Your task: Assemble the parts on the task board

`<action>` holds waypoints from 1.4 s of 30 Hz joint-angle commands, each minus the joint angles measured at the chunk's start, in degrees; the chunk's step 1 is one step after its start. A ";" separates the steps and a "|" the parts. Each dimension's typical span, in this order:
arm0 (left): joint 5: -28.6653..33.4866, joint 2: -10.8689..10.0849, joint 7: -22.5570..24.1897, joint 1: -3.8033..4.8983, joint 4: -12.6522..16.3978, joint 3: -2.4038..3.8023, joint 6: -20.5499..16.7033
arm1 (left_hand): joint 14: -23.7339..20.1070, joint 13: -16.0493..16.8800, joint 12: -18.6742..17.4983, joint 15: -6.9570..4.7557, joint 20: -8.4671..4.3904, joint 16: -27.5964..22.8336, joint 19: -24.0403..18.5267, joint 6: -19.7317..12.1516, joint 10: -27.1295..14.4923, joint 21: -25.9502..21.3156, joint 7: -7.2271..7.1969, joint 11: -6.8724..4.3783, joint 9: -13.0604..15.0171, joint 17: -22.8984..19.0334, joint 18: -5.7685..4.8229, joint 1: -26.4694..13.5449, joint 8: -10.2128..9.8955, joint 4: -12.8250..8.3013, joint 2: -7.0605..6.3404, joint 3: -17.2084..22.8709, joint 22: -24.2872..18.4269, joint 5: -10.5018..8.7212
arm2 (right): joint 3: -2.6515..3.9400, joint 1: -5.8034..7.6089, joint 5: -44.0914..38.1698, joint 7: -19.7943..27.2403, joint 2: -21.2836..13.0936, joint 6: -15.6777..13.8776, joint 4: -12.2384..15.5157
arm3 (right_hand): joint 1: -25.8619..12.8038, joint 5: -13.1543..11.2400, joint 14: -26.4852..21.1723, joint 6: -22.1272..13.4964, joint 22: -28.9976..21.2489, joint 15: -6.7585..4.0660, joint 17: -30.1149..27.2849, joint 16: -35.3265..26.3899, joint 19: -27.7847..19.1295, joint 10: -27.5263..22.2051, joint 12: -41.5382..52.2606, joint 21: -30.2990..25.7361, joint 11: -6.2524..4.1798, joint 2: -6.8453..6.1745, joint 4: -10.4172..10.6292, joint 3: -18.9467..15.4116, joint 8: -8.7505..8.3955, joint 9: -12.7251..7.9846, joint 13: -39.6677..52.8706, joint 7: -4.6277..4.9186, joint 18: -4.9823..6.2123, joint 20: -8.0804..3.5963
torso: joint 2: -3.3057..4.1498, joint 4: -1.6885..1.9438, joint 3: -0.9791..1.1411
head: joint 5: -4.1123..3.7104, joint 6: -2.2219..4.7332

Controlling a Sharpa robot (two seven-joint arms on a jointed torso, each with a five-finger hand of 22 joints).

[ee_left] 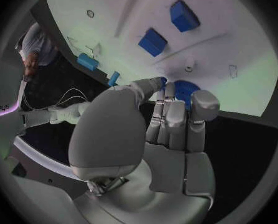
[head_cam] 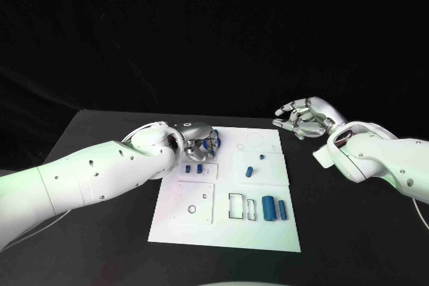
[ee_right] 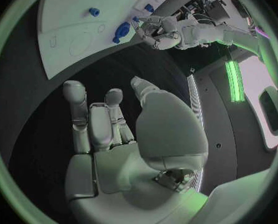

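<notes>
On the left, the left hand (head_cam: pixel 198 143) hangs over the far left corner of the task board (head_cam: pixel 192 233), fingers curled down around a blue part (ee_left: pixel 183 90). From the wrist view the fingertips (ee_left: pixel 165 88) seem to touch it, but I cannot tell whether it is truly gripped. My guess: this is the pick-up step, and next comes a firm pinch and a lift toward a socket. Mid-board lie two small parts (head_cam: pixel 193 169) and a capsule-shaped piece (head_cam: pixel 250 171), with two larger cylinders at the near right. Off to the right, the right hand (head_cam: pixel 305 120) hovers above the table, loosely spread and empty; its wrist view confirms that.
</notes>
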 commanded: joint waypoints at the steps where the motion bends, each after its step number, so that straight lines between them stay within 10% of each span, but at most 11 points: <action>1: 3.60 -1.44 1.05 0.04 1.64 0.63 -2.05 | 0.31 -0.09 -0.32 0.02 0.07 0.25 0.13 0.42 0.55 0.20 0.10 0.08 -0.08 -0.17 -0.95 -0.50 -0.34 -0.22 -0.06 0.18 0.03 -0.35 | 0.00 -0.07 -0.17 0.43 -0.01 0.28 0.01 | 0.76 0.27 -0.18 0.02 0.04 -0.13 0.05 -0.19 -0.22 0.29 0.31 -0.09 0.12 0.02 0.34 0.00 0.27 0.09 0.05 -0.11 0.59 0.02 | -0.02 0.13 0.01 | 0.01 0.11; 15: 5.44 -6.78 0.09 0.02 4.96 1.71 -1.34 | 0.41 -0.22 -0.95 0.04 0.11 0.32 0.19 1.04 1.44 0.39 0.06 0.06 -0.05 -0.12 -0.98 -0.82 -0.53 -0.49 -0.38 0.06 0.30 -0.37 | 0.00 -0.19 -0.17 0.47 -0.19 0.23 -0.02 | 0.78 0.28 -0.21 0.03 -0.12 -0.14 -0.10 -0.28 -0.32 0.22 0.18 -0.29 0.12 0.02 0.35 -0.01 0.28 0.09 -0.11 -0.11 0.63 0.01 | 0.04 0.06 -0.06 | 0.14 0.23; 42: 5.53 -6.57 -0.99 -1.51 2.93 1.67 1.27 | 0.40 -0.25 -1.20 0.01 0.10 0.29 0.14 1.29 1.81 0.37 0.01 0.01 -0.04 -0.25 -0.96 -1.07 -0.61 -0.49 -0.46 -0.08 0.24 -0.42 | 0.00 -0.28 -0.17 0.44 -0.35 0.20 0.03 | 0.78 0.28 -0.21 0.03 -0.12 -0.14 -0.10 -0.28 -0.32 0.22 0.18 -0.29 0.12 0.02 0.35 -0.01 0.28 0.09 -0.11 -0.11 0.63 0.01 | 0.10 -0.08 0.08 | 0.22 -0.06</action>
